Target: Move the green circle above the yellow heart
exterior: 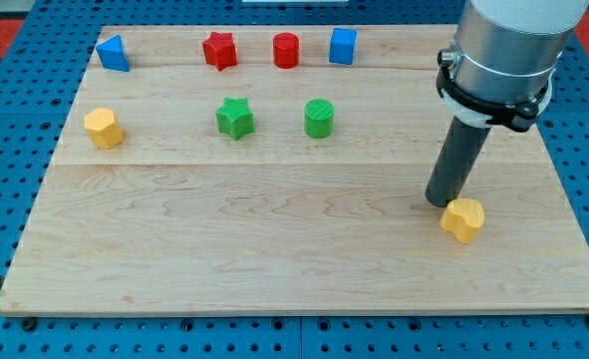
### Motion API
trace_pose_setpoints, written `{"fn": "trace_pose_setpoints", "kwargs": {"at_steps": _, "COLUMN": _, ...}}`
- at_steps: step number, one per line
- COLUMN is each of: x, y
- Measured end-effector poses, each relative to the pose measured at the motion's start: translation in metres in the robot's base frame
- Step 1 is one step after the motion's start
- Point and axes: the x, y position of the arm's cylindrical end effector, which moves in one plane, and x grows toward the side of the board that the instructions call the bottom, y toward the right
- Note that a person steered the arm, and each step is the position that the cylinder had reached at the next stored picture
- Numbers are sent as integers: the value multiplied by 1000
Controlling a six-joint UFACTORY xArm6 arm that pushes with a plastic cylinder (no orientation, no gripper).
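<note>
The green circle (319,118) stands on the wooden board, a little above the middle. The yellow heart (463,219) lies at the view's lower right. My tip (441,202) rests on the board just left of and slightly above the yellow heart, touching or nearly touching it. The green circle is far to the tip's upper left.
A green star (234,118) sits left of the green circle. A yellow hexagon (104,128) is at the left. Along the top stand a blue triangle (113,53), a red star (219,50), a red cylinder (286,50) and a blue cube (343,46).
</note>
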Motion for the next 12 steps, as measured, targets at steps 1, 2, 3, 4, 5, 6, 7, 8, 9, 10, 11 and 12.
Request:
{"fn": "trace_pose_setpoints", "kwargs": {"at_steps": 1, "x": -90, "y": 2}}
{"fn": "trace_pose_setpoints", "kwargs": {"at_steps": 2, "x": -179, "y": -32}}
{"fn": "trace_pose_setpoints", "kwargs": {"at_steps": 3, "x": -202, "y": -121}}
{"fn": "trace_pose_setpoints", "kwargs": {"at_steps": 4, "x": -131, "y": -147}}
{"fn": "trace_pose_setpoints", "kwargs": {"at_steps": 5, "x": -109, "y": -137}}
{"fn": "trace_pose_setpoints", "kwargs": {"at_steps": 6, "x": -83, "y": -154}}
{"fn": "trace_pose_setpoints", "kwargs": {"at_steps": 7, "x": -69, "y": -133}}
{"fn": "trace_pose_setpoints", "kwargs": {"at_steps": 8, "x": -58, "y": -98}}
{"fn": "trace_pose_setpoints", "kwargs": {"at_steps": 9, "x": -53, "y": -50}}
{"fn": "trace_pose_setpoints", "kwargs": {"at_steps": 10, "x": -92, "y": -43}}
{"fn": "trace_pose_setpoints", "kwargs": {"at_steps": 11, "x": -104, "y": -29}}
{"fn": "trace_pose_setpoints", "kwargs": {"at_steps": 12, "x": -45, "y": 8}}
